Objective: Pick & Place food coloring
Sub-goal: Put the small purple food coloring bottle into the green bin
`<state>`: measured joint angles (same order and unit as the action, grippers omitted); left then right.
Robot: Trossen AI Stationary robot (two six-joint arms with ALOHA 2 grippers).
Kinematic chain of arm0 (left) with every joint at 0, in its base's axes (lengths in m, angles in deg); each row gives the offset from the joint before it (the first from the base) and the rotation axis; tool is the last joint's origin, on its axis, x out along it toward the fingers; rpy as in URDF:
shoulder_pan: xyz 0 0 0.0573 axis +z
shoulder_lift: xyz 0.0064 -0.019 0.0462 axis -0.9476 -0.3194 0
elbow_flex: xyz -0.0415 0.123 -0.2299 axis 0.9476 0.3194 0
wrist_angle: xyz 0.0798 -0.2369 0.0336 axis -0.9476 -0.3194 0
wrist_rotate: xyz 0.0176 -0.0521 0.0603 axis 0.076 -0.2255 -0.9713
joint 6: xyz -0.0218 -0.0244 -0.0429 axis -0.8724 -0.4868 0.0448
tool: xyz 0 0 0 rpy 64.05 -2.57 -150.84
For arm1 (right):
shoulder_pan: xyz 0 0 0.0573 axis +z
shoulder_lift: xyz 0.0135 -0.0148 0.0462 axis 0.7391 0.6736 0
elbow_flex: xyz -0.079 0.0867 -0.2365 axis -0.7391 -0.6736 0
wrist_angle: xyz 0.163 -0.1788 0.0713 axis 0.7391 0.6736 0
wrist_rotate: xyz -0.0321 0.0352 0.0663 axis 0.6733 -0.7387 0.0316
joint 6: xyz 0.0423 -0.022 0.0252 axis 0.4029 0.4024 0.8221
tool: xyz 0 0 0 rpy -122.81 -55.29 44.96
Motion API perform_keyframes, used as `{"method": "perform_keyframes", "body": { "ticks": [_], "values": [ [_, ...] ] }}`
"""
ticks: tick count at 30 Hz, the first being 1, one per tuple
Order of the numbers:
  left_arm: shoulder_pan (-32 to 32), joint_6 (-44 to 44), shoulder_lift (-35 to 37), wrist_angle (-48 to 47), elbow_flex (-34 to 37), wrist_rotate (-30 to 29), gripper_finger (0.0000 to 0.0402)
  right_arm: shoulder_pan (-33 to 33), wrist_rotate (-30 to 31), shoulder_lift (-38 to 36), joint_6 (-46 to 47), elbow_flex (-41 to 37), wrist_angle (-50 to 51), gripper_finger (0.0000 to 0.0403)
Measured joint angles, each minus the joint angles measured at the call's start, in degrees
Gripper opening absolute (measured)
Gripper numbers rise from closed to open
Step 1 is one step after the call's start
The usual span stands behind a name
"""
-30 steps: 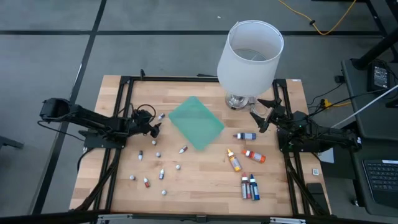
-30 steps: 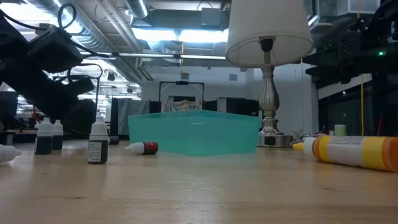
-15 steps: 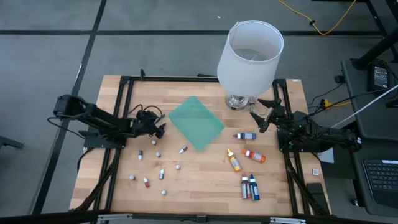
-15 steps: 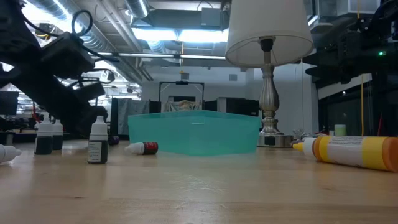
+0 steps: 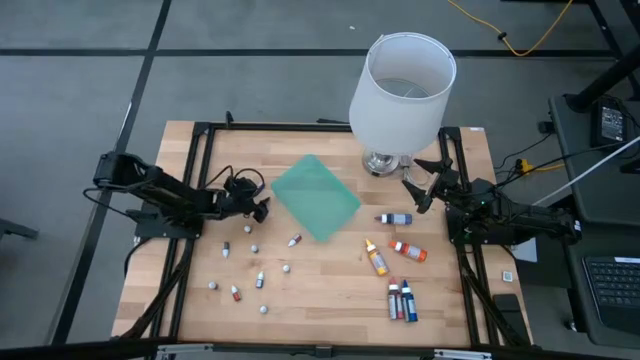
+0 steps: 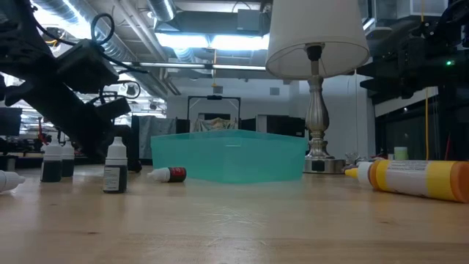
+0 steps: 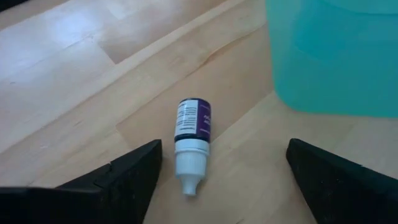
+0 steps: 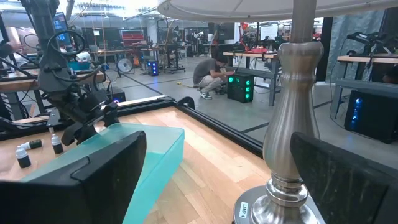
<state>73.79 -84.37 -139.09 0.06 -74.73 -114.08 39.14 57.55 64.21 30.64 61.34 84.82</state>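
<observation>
Left wrist view: purple-labelled dropper bottle (image 7: 192,138) lies on its side just beside green tray (image 7: 336,56) | left gripper (image 7: 217,171) spread around it, not gripping | likely light, rigid, rolls easily; grip across labelled body | right gripper (image 5: 418,186) released, near lamp base (image 5: 385,163)

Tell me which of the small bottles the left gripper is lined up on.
The purple bottle lying on its side between the open left gripper fingers, beside the teal mat.

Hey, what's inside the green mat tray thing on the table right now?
From above, the green mat shows only its own bare surface, no bottles. In the low view its near wall hides the inside.
</observation>
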Motion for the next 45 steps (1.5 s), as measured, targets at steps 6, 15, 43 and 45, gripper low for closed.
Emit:
{"method": "perform_keyframes", "body": {
  "ticks": [6,15,43,45],
  "values": [
    [0.0,-0.8,0.0,-0.8,0.0,0.6,0.0275,0.0,0.0,0.0,0.0,0.0,0.0,0.0397],
    [0.0,-2.5,0.0,-1.8,0.0,0.9,0.0221,0.0,0.0,0.0,0.0,0.0,0.0,0.0397],
    [-0.1,-2.9,0.6,-2.1,0.2,1.0,0.005,0.0,0.0,0.0,0.0,0.0,0.0,0.0397],
    [-0.1,-2.9,1.0,-2.3,0.2,1.0,0.0047,0.0,0.0,0.0,0.0,0.0,0.0,0.0397]
  ]
}}
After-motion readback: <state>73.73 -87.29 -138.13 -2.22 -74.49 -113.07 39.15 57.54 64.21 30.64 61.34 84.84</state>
